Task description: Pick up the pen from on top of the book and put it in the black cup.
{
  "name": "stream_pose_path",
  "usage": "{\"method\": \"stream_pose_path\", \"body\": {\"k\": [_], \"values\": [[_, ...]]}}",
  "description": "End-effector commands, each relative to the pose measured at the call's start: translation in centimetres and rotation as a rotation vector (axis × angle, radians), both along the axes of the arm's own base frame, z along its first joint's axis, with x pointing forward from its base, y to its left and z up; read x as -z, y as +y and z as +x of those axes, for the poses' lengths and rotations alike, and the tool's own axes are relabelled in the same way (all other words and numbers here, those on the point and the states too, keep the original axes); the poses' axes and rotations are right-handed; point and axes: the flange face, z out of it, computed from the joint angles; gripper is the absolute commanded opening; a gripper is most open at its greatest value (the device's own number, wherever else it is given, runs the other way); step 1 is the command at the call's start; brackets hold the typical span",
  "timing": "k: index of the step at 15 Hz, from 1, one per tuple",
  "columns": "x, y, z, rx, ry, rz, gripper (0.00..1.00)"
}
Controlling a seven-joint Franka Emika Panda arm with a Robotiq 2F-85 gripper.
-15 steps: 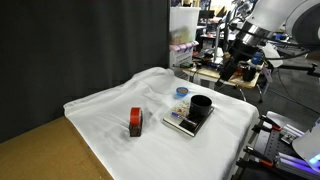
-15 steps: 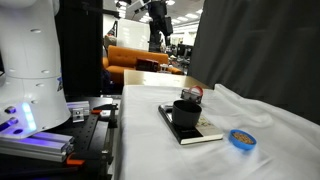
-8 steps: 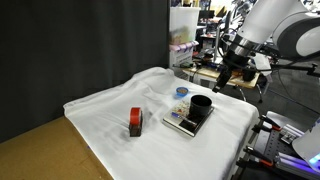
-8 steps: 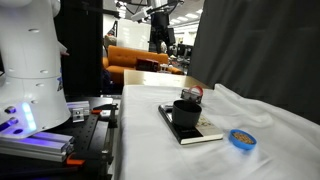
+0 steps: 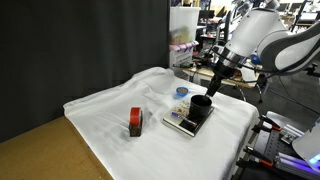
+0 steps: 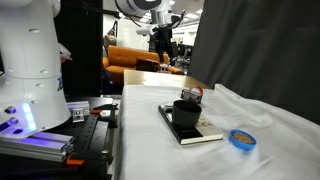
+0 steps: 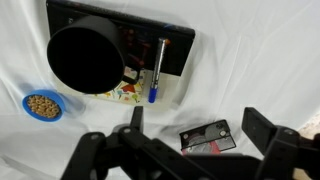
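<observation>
Your pincer (image 7: 192,116), wide open and empty, hovers short of the pen (image 7: 156,70) on the book (image 7: 178,50); its long axis runs square to your jaws' closing line.

Item tally:

- Pens: 1. The pen (image 7: 157,70) is slim, with a blue tip.
- Books: 1. The book (image 7: 140,25) has a dark cover.
- Cups: 1. This is the black cup (image 7: 85,55).
- Small round dishes: 1. The blue dish (image 7: 42,105) has a brownish granular fill, too fine to count.
- Tape dispensers: 1. The tape (image 5: 135,122) is red-orange.
- White cloths: 1. A single cloth (image 5: 110,112).
- Robot arms: 1. A single arm (image 5: 262,35).

Loose items on the cloth: 5 in total.
</observation>
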Motion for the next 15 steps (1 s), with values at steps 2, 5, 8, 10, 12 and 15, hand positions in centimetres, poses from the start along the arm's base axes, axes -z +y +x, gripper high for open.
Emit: {"method": "stream_pose_path", "body": {"k": [2, 5, 8, 10, 12, 15], "values": [[0.8, 0.1, 0.2, -0.002, 0.018, 0.000, 1.00], [0.8, 0.2, 0.4, -0.002, 0.017, 0.001, 1.00], [0.9, 0.1, 0.4, -0.003, 0.015, -0.001, 1.00], [1.4, -0.2, 0.8, 0.017, 0.007, 0.009, 1.00], [1.8, -0.7, 1.5, 0.041, -0.001, 0.019, 1.00], [3.1, -1.2, 3.1, 0.045, -0.030, 0.045, 1.00]]}}
